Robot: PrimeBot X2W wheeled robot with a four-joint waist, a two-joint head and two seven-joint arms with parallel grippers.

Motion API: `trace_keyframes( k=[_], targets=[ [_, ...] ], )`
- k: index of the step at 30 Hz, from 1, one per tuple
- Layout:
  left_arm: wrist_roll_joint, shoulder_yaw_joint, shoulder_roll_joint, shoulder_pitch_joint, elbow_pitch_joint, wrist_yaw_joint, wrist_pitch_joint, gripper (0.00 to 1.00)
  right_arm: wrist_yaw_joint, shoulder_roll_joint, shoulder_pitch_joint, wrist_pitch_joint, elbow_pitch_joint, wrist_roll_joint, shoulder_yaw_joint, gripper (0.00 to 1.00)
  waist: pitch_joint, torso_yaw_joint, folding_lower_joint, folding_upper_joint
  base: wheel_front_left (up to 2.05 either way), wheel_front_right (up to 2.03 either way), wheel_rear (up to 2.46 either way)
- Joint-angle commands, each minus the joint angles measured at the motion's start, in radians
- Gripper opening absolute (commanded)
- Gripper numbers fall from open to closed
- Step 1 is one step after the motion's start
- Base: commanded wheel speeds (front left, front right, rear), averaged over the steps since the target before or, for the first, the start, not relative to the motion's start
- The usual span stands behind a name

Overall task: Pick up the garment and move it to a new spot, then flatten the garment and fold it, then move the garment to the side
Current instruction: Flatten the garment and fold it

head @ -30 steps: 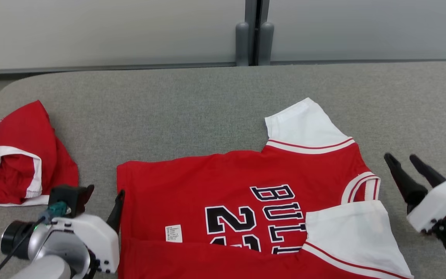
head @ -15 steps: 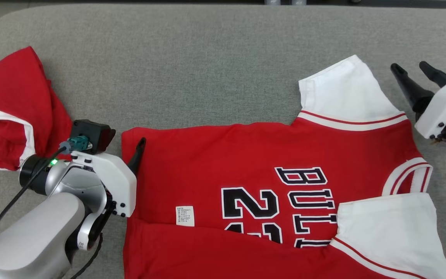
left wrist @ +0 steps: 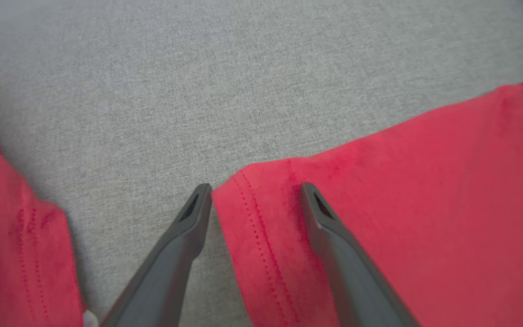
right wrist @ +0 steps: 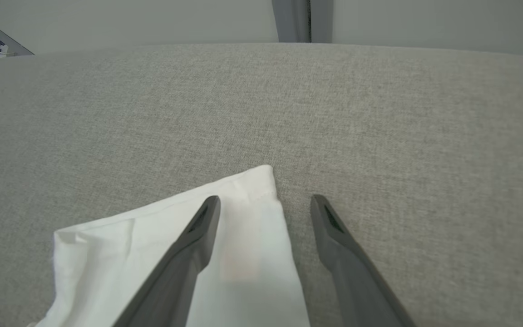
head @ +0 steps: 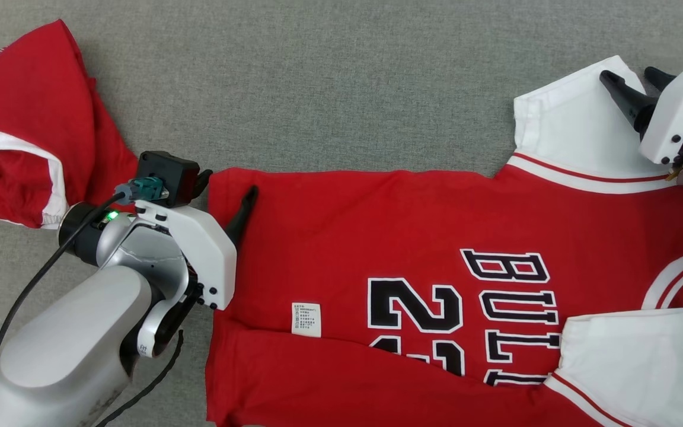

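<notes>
The red jersey point(head: 412, 237) lies partly folded on the grey cushion point(head: 347, 89), lettering up, with a white label point(head: 306, 319) near its hem. The left gripper point(head: 227, 184) is open astride the jersey's far hem corner, one finger over the red cloth and the other just off it. The right gripper point(head: 629, 74) is open astride the far corner of the jersey's white sleeve point(head: 573, 124). A crumpled red garment point(head: 27, 118) lies apart from the jersey, beyond the hem.

Open surface point(head: 347, 89) beyond jersey point(head: 377, 225) — crumpled shirt point(head: 27, 118) left
</notes>
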Motion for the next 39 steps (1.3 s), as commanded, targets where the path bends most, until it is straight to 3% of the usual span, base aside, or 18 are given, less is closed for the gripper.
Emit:
trace_keyframes(
  k=[1, 10, 11, 12, 13, 14, 15, 20, 21, 23, 32, 39],
  targets=[
    [0.003, 0.000, -0.002, -0.025, -0.001, -0.008, 0.001, 1.00, 0.002, -0.003, -0.025, 0.001, 0.021, 0.013, 0.022, 1.00, 0.016, 0.014, 0.0000, 0.0000, 0.00, 0.00, 0.00],
    [-0.005, -0.001, -0.009, -0.037, 0.022, -0.021, -0.004, 1.00, 0.002, 0.013, -0.095, -0.031, 0.107, 0.072, 0.148, 1.00, 0.028, 0.018, 0.0000, 0.0000, 0.00, 0.00, 0.00],
    [-0.007, -0.002, -0.010, -0.038, 0.025, -0.022, -0.002, 1.00, 0.002, 0.014, -0.099, -0.031, 0.114, 0.079, 0.159, 0.94, 0.028, 0.018, 0.0000, 0.0000, 0.00, 0.00, 0.00],
    [-0.008, -0.003, -0.012, -0.039, 0.027, -0.025, -0.002, 1.00, 0.002, 0.014, -0.104, -0.032, 0.120, 0.087, 0.168, 0.65, 0.028, 0.017, 0.0000, 0.0000, 0.00, 0.00, 0.00],
    [-0.009, -0.004, -0.014, -0.040, 0.030, -0.027, -0.002, 1.00, 0.002, 0.014, -0.108, -0.035, 0.124, 0.094, 0.178, 0.45, 0.027, 0.015, 0.0000, 0.0000, 0.00, 0.00, 0.00],
    [-0.009, -0.005, -0.015, -0.040, 0.031, -0.028, -0.002, 1.00, 0.002, 0.013, -0.111, -0.037, 0.126, 0.101, 0.187, 0.33, 0.026, 0.013, 0.0000, 0.0000, 0.00, 0.00, 0.00],
    [-0.010, -0.006, -0.015, -0.038, 0.034, -0.030, 0.001, 1.00, 0.002, 0.011, -0.112, -0.041, 0.127, 0.108, 0.196, 0.00, 0.024, 0.011, 0.0000, 0.0000, 0.00, 0.00, 0.00],
    [-0.009, -0.006, -0.009, -0.038, 0.052, -0.023, 0.006, 1.00, 0.002, 0.003, -0.120, -0.055, 0.131, 0.135, 0.229, 0.00, 0.016, 0.000, 0.0000, 0.0000, 0.00, 0.00, 0.00],
    [-0.013, -0.007, -0.008, -0.037, 0.057, -0.023, 0.010, 0.71, 0.002, 0.002, -0.122, -0.063, 0.130, 0.142, 0.237, 0.00, 0.014, -0.002, 0.0000, 0.0000, 0.00, 0.00, 0.00],
    [-0.017, -0.005, -0.003, -0.037, 0.069, -0.026, 0.009, 0.00, 0.002, 0.001, -0.128, -0.086, 0.125, 0.155, 0.251, 0.00, 0.012, -0.008, 0.0000, 0.0000, 0.00, 0.00, 0.00],
    [-0.044, 0.026, 0.024, -0.017, 0.082, -0.038, -0.015, 0.00, 0.002, -0.009, -0.141, -0.219, 0.111, 0.223, 0.304, 0.00, -0.024, -0.027, 0.0000, 0.0000, 0.00, 0.00, 0.00],
    [-0.092, 0.032, 0.043, 0.002, 0.126, -0.101, -0.004, 0.00, 0.002, 0.000, -0.110, -0.279, 0.118, 0.294, 0.358, 0.00, -0.105, -0.059, 0.0000, 0.0000, 0.00, 0.00, 0.00]
  ],
)
